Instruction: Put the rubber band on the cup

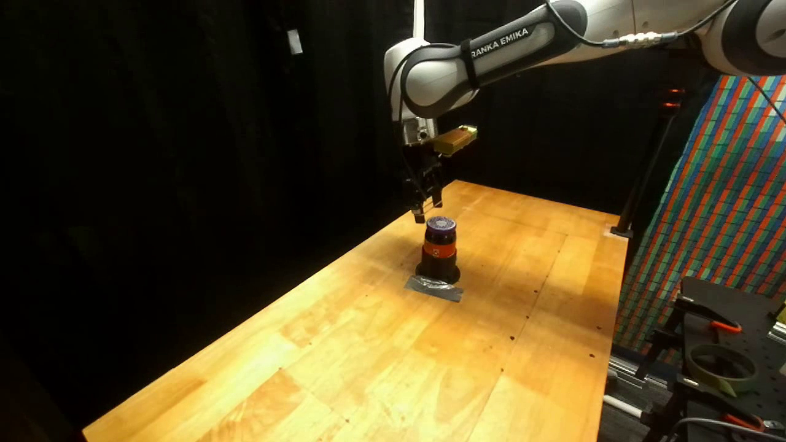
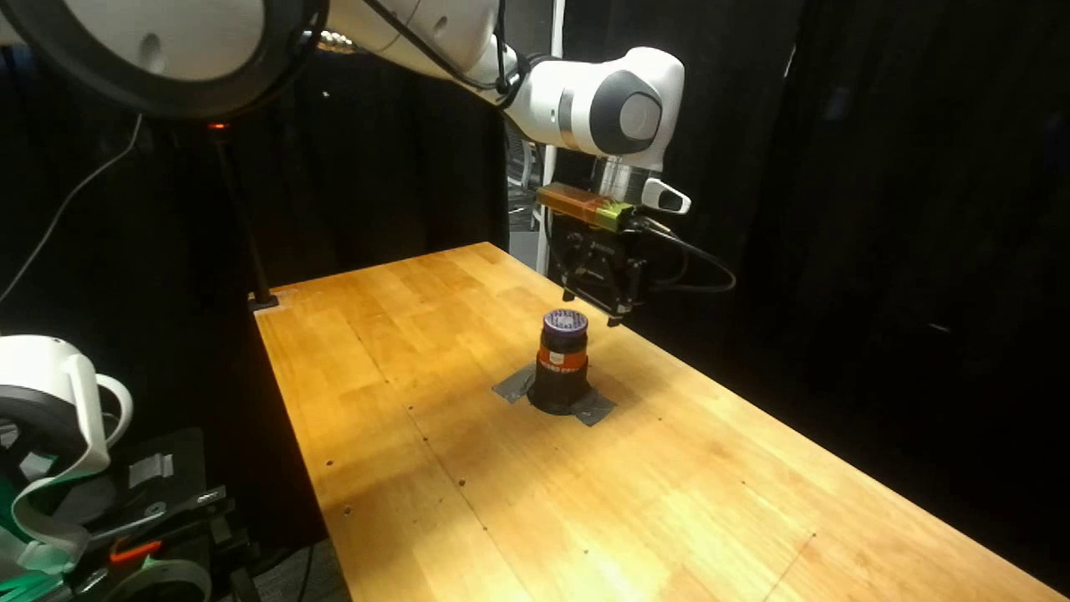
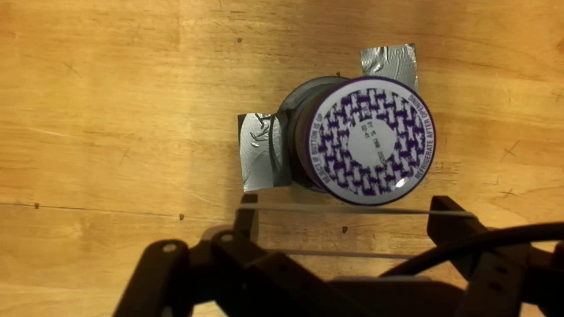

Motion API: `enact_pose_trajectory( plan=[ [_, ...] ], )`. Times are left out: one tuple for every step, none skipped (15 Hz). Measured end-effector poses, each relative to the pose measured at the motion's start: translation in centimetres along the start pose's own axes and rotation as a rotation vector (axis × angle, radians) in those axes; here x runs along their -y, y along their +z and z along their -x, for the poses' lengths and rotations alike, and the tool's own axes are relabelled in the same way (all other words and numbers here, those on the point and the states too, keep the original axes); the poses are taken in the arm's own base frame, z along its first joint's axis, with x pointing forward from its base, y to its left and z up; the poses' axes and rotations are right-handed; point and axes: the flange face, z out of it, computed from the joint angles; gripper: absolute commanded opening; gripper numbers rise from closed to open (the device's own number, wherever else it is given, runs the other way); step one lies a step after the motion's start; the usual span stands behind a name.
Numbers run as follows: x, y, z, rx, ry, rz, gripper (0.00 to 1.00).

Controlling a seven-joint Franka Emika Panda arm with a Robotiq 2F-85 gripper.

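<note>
Claw (image 3: 344, 215) spread wide inside the stretched rubber band (image 3: 335, 209), I judge this the lining-up step: the cup (image 3: 371, 141), right of centre in the wrist view, needs me shifted up-frame over it, then lowered.

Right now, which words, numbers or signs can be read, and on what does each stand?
"REJECT IF BUTTON IS UP": round purple-and-white jar lid
"REFRIGERATE AFTER OPENING": same lid
"RANKA EMIKA" (beginning hidden): white-and-grey robot arm
Too small or blurred: lid's centre stamp; lettering on the red-orange jar label
</note>
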Motion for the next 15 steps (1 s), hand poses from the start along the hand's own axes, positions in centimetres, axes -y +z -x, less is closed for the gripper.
enact_pose_trajectory(
  plan=[
    [0.1,0.4,-0.3,0.002,-0.003,-0.002,1.00],
    [0.2,0.9,-0.5,0.011,-0.007,-0.004,1.00],
    [0.3,1.4,-0.7,0.026,-0.012,-0.006,1.00],
    [0.3,1.8,-0.7,0.041,-0.017,-0.009,1.00],
    [0.4,2.3,-0.7,0.064,-0.022,-0.014,1.00],
    [0.5,2.7,-0.6,0.090,-0.026,-0.019,1.00],
    [0.5,3.1,-0.4,0.125,-0.030,-0.027,1.00],
    [0.6,3.3,-0.1,0.160,-0.036,-0.038,1.00],
    [0.7,3.4,0.2,0.193,-0.040,-0.047,1.00],
    [0.7,3.4,0.5,0.222,-0.044,-0.055,1.00],
    [0.7,3.3,0.8,0.243,-0.046,-0.060,1.00],
    [0.7,3.1,1.0,0.257,-0.047,-0.064,1.00],
    [0.7,2.9,1.1,0.267,-0.049,-0.069,1.00],
    [0.6,2.8,1.2,0.269,-0.053,-0.075,1.00],
    [0.6,2.8,1.0,0.259,-0.057,-0.076,1.00]
  ],
)
